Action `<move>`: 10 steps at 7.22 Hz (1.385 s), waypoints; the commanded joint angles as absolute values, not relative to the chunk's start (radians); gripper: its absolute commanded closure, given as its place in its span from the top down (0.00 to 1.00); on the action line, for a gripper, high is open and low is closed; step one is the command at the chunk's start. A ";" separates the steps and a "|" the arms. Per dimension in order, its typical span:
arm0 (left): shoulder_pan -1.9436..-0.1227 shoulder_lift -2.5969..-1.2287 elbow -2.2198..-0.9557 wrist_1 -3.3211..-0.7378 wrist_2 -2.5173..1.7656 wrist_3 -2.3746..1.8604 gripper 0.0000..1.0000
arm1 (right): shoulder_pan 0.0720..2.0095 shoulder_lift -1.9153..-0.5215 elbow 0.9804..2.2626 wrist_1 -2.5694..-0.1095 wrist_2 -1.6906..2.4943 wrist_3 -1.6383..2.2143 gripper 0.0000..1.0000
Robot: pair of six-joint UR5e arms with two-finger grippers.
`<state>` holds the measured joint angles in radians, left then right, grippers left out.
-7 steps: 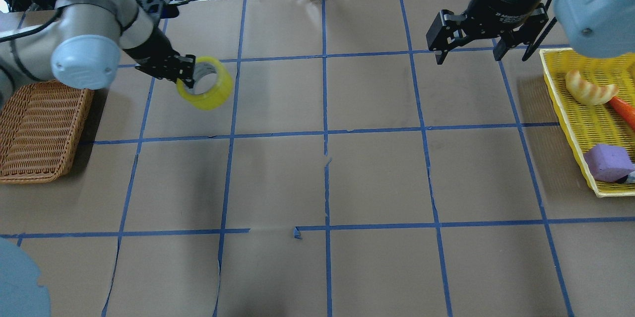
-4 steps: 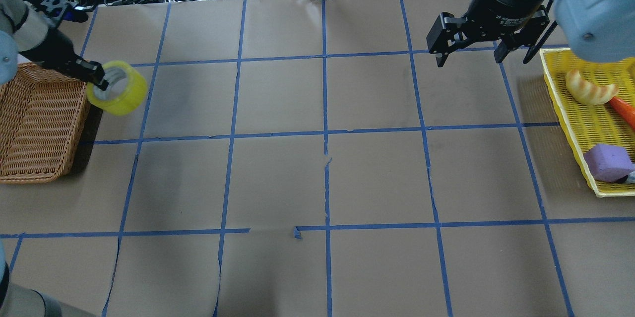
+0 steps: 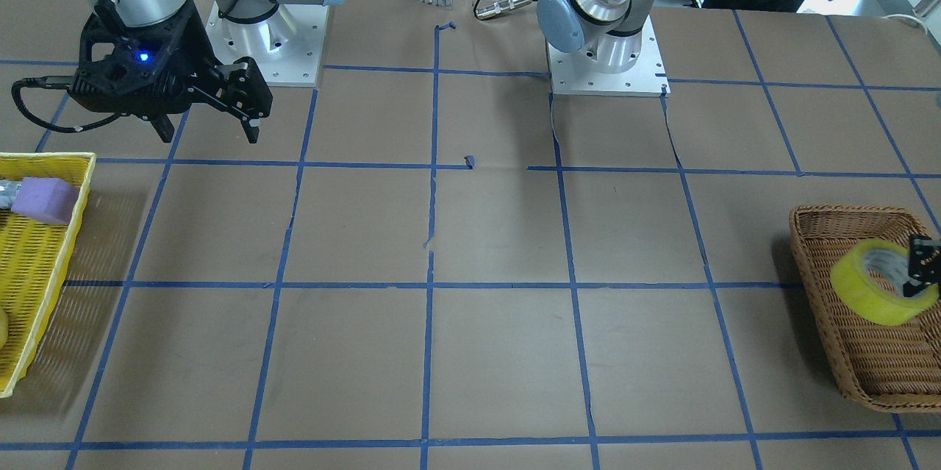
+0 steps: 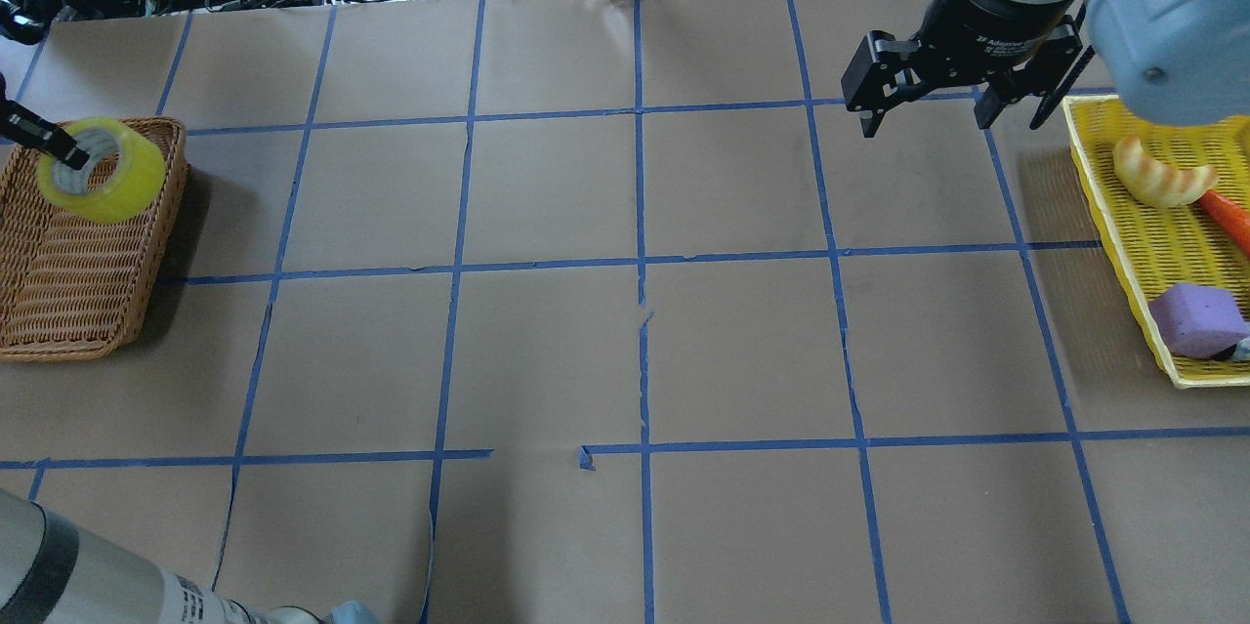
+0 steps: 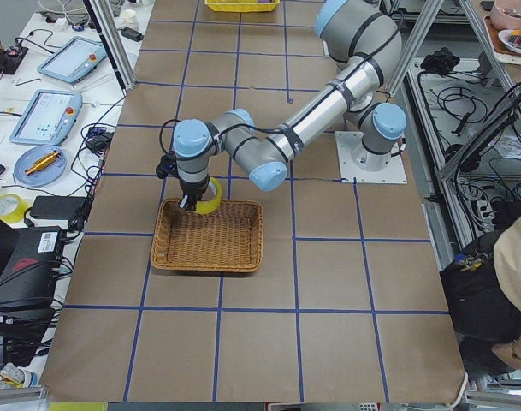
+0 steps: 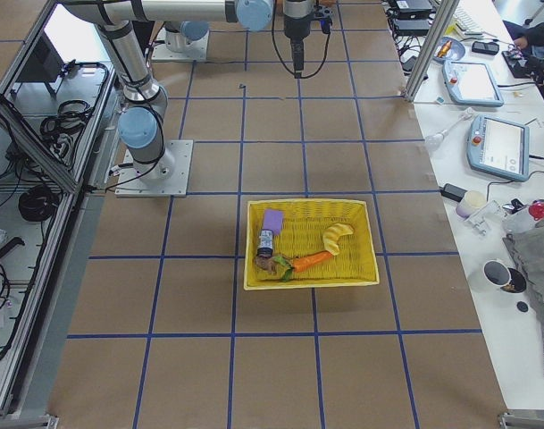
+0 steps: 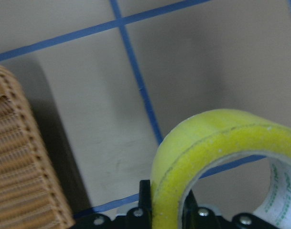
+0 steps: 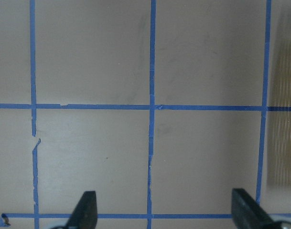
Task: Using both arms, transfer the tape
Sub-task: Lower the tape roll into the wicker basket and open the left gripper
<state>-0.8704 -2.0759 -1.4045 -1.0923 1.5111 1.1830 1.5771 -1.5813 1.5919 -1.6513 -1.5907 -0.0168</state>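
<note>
The tape (image 4: 117, 183), a wide yellow roll with a white core, hangs tilted above the far end of the brown wicker basket (image 4: 88, 312). My left gripper (image 4: 66, 153) is shut on its wall, one finger inside the core. The front view shows the tape (image 3: 861, 287) over the basket (image 3: 867, 382), with the left gripper (image 3: 920, 273) at the frame's edge. The left wrist view shows the roll (image 7: 217, 143) pinched close up. My right gripper (image 4: 926, 119) is open and empty, high near the yellow tray; it also shows in the front view (image 3: 209, 133).
The yellow tray (image 4: 1099, 185) at the right holds a purple sponge (image 4: 1196, 319), a bread-like piece (image 4: 1162, 175) and a carrot. Blue tape lines grid the brown table. Cables and devices lie beyond the far edge.
My left gripper has carried the tape leftward, from over the table to above the wicker basket. The right gripper has stayed nearly still and open.
</note>
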 commanded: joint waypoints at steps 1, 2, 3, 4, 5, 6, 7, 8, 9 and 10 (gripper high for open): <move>-0.839 -2.178 -1.330 -1.029 1.503 1.255 0.00 | 1.575 -1.579 1.592 -1.649 -1.594 -0.017 1.00; -0.839 -2.206 -1.344 -1.029 1.502 1.247 0.01 | 1.578 -1.578 1.592 -1.651 -1.594 -0.011 1.00; -0.839 -2.218 -1.359 -1.029 1.487 1.252 0.16 | 1.575 -1.577 1.594 -1.648 -1.626 -0.015 1.00; -0.838 -2.217 -1.373 -1.029 1.486 1.253 0.19 | 1.578 -1.574 1.597 -1.647 -1.685 -0.011 1.00; -0.836 -2.217 -1.376 -1.029 1.486 1.252 0.69 | 1.578 -1.574 1.598 -1.647 -1.687 -0.011 1.00; -0.836 -2.217 -1.376 -1.029 1.486 1.252 1.00 | 1.578 -1.575 1.598 -1.649 -1.686 -0.011 1.00; -0.836 -2.207 -1.371 -1.029 1.494 1.250 1.00 | 1.578 -1.575 1.598 -1.648 -1.687 -0.012 1.00; -0.836 -2.191 -1.368 -1.037 1.496 1.250 1.00 | 1.580 -1.574 1.600 -1.647 -1.687 -0.014 1.00; -0.851 -2.156 -1.362 -1.061 1.499 1.249 1.00 | 1.580 -1.574 1.609 -1.649 -1.689 -0.015 1.00; -0.885 -2.082 -1.356 -1.156 1.496 1.218 1.00 | 1.580 -1.580 1.611 -1.651 -1.689 -0.015 1.00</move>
